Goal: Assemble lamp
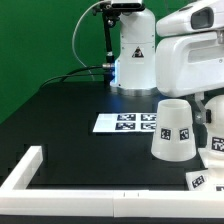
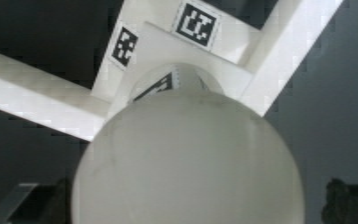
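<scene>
The rounded white bulb (image 2: pixel 194 150) fills the wrist view, with its tagged neck (image 2: pixel 155 88) pointing away from the camera. My gripper (image 2: pixel 194 206) straddles it; one dark finger (image 2: pixel 34 200) stands at each side, and a thin gap shows between finger and bulb. Beyond the neck lies a white part with two tags (image 2: pixel 158 35), seemingly the blocky base. In the exterior view the tapered shade (image 1: pixel 172 130) stands upright on the black table. To its right the bulb (image 1: pixel 214 142) sits under my hand, above the tagged base (image 1: pixel 198 181).
The marker board (image 1: pixel 130 122) lies flat behind the shade. The long white rail (image 1: pixel 30 165) runs along the front and left of the table and crosses the wrist view (image 2: pixel 34 85). The arm's base (image 1: pixel 135 50) stands at the back.
</scene>
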`<state>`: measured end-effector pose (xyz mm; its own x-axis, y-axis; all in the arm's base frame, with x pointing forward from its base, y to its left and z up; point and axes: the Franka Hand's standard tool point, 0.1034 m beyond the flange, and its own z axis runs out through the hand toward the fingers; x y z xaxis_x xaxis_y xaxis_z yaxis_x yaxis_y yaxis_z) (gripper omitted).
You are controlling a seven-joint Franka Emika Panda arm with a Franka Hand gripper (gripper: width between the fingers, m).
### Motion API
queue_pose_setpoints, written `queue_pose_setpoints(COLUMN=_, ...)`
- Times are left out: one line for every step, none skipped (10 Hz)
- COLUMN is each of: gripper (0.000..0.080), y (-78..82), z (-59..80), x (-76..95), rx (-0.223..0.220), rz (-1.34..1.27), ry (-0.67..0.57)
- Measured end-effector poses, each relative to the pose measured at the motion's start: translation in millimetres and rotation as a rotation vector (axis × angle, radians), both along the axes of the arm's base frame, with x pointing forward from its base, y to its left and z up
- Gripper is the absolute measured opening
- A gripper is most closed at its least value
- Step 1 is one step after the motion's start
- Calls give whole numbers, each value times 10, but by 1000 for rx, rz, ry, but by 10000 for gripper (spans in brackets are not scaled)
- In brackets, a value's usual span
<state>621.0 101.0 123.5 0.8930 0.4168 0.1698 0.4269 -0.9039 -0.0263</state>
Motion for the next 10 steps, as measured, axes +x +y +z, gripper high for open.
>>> queue_pose_setpoints(gripper=687, y=0, z=0, x=0, rx=0, rz=0, ry=0)
queue_pose_setpoints(gripper=568, y=-1, z=0, x=1, rx=0, rz=0, ry=0)
queue_pose_setpoints(gripper=570, y=-1, z=0, x=1, rx=0, rz=0, ry=0)
queue_pose_setpoints(gripper=570, y=0, z=0, x=1, rx=3, rz=-12, ry=1)
queue_pose_setpoints(gripper=570, y=8, z=7, x=16, rx=17, rz=-82, ry=-8)
queue_pose_setpoints(gripper=570, y=18, z=17, x=24, rx=37, rz=-173, ry=-30)
queue_pose_setpoints(gripper=570, y=9, z=23, x=38, rx=67, rz=-290, ry=-42)
queue_pose_setpoints(gripper=570, y=-38, z=16, x=49, rx=102, rz=-457, ry=-29)
queue_pose_setpoints(gripper=570, y=-99, z=-6, x=49, rx=143, rz=-612, ry=-11)
queue_pose_setpoints(gripper=570, y=-128, z=2, x=56, rx=172, rz=-679, ry=0)
